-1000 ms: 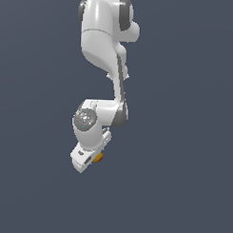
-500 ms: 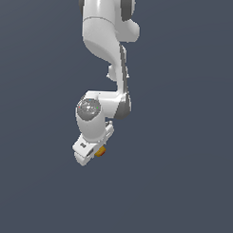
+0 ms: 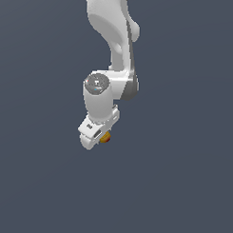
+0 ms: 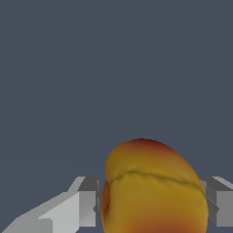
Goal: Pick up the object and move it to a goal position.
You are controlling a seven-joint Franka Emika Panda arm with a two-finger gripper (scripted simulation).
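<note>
From the wrist view I had the gripper (image 4: 152, 202) clenched on the object (image 4: 152, 189), one grey finger (image 4: 86, 207) pressing at its nine o'clock flank and the other at three, so it could not slip. Outside, the object (image 3: 106, 137) peeked out at the arm's six o'clock, apparently held for carrying to the goal.

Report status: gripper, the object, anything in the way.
White gripper shut on the rounded orange-yellow lump with a dark red patch. Lump tucked under the gripper in the exterior view. Nothing else visible around it, only plain grey background.
</note>
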